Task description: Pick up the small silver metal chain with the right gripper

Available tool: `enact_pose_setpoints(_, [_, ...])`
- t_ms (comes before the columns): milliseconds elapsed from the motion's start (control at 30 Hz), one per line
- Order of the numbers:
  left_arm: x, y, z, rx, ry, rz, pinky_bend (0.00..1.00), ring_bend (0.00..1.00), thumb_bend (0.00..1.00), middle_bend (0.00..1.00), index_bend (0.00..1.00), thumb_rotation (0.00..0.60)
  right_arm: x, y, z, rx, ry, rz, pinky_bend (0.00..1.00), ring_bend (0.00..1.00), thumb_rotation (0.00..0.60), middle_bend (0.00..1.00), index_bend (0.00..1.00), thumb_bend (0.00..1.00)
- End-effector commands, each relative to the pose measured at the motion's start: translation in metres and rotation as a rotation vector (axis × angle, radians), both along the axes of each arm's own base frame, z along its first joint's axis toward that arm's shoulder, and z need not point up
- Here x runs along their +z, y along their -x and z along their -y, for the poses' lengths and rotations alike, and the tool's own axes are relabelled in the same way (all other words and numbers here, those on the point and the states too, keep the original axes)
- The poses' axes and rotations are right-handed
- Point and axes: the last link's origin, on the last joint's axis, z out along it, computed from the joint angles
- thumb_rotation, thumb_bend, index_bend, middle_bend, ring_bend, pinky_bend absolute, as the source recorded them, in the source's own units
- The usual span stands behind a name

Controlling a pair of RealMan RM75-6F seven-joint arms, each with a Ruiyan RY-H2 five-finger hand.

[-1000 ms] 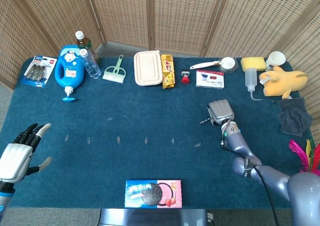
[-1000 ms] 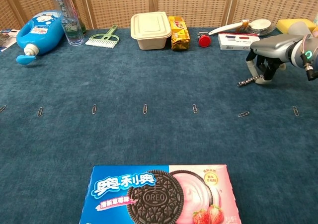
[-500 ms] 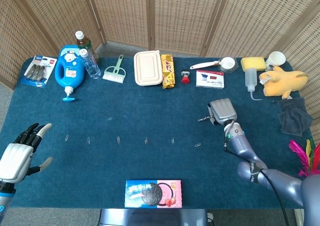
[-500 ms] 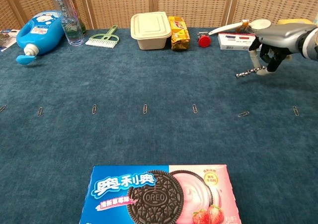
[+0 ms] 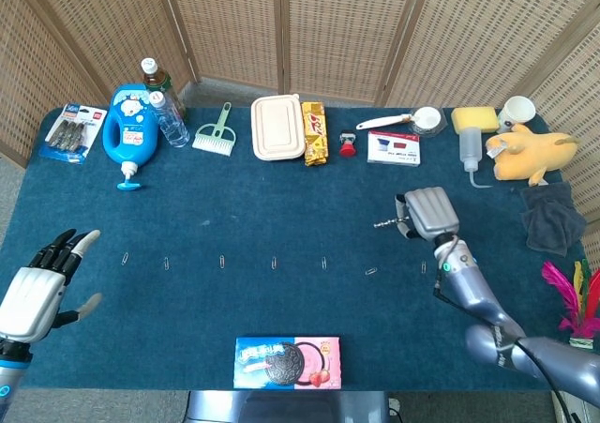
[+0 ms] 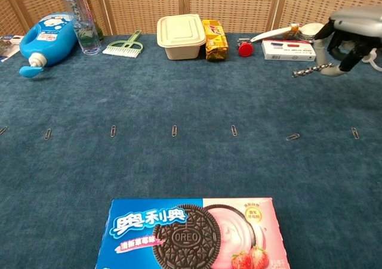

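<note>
The small silver chain (image 5: 386,224) sticks out to the left of my right hand (image 5: 427,214), which pinches its right end and holds it above the blue table cloth (image 5: 281,207). In the chest view the chain (image 6: 307,72) hangs stiffly in the air, slanting up toward my right hand (image 6: 352,36) at the right edge. My left hand (image 5: 37,282) hovers at the table's near left corner with fingers spread and nothing in it; the chest view does not show it.
A row of paper clips (image 5: 221,262) crosses the middle of the cloth. An Oreo box (image 5: 288,361) lies at the front edge. Along the back stand a blue bottle (image 5: 128,128), a lunch box (image 5: 278,127), a snack bar (image 5: 314,133) and a small carton (image 5: 394,148).
My right hand has risen and drifted right with the chain, lifting it clear of the cloth. The left hand has stayed put.
</note>
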Motion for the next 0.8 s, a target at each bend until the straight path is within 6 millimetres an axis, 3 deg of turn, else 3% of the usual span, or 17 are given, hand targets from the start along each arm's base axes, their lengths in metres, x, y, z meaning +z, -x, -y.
enact_pose_setpoints(33, [-0.001,-0.001,0.000,-0.002,0.003,0.000,0.18,0.08,0.42,0.15,0.00,0.600,0.009,0.005,-0.014,0.014,0.011,-0.006,0.74,0.93,0.600,0.87,0.71,0.45])
enact_pose_setpoints(300, [-0.002,-0.004,0.000,-0.012,0.006,0.002,0.18,0.08,0.42,0.15,0.00,0.600,0.010,0.005,-0.033,0.042,0.013,-0.018,0.74,0.93,0.600,0.87,0.70,0.45])
enact_pose_setpoints(800, [0.000,0.000,0.002,-0.005,0.008,0.009,0.18,0.08,0.42,0.15,0.00,0.600,-0.028,-0.025,-0.031,0.116,-0.054,-0.047,0.74,0.93,0.600,0.87,0.70,0.45])
